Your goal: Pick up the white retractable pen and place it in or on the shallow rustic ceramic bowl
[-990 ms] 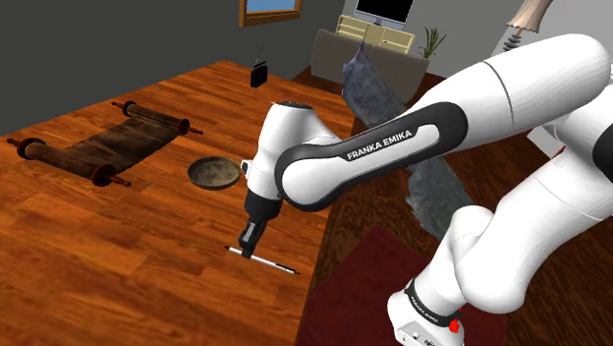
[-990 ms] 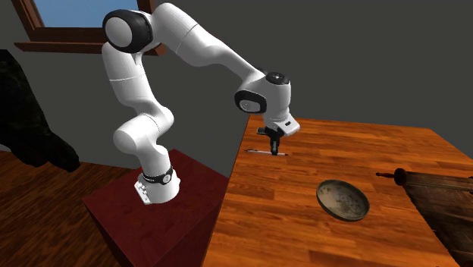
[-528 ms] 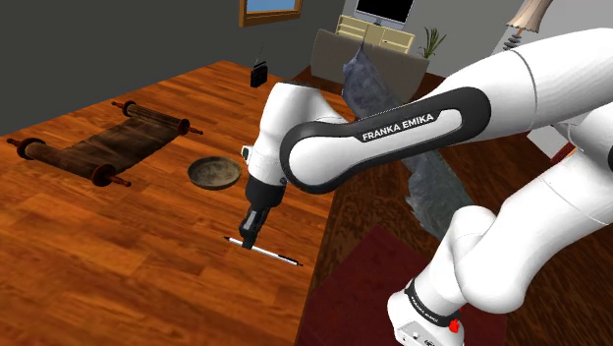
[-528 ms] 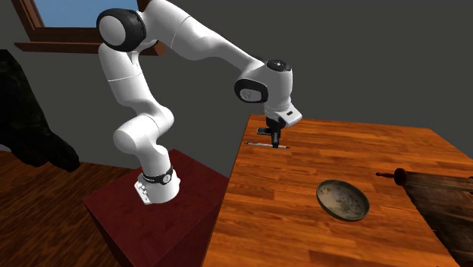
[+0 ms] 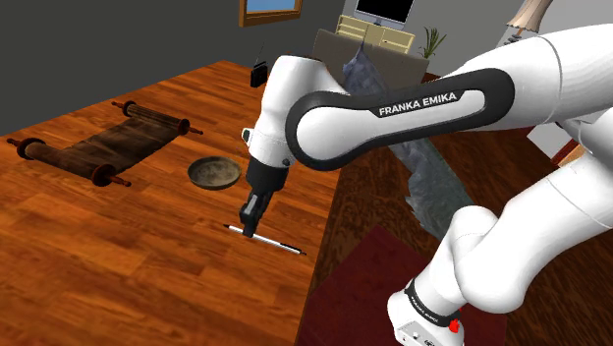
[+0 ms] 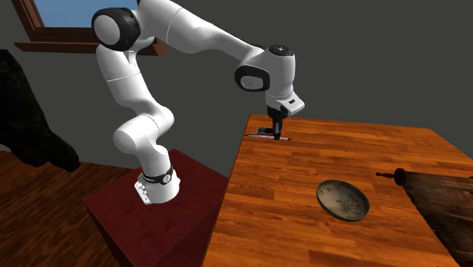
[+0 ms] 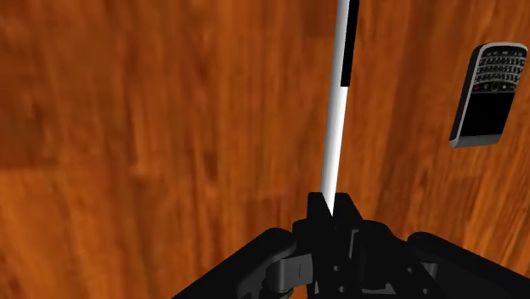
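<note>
Pen [image 7: 336, 127], white with a black band, is clamped near one end by the closed tool [image 7: 331, 202], level above the counter [image 5: 118, 256], probably for carrying to the bowl [image 5: 214, 173] nearby.

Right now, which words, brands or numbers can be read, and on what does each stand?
"FRANKA EMIKA": on the dark band of the arm.
Keys of the phone: too small to read.
Print on the arm's base ring: too small to read.
</note>
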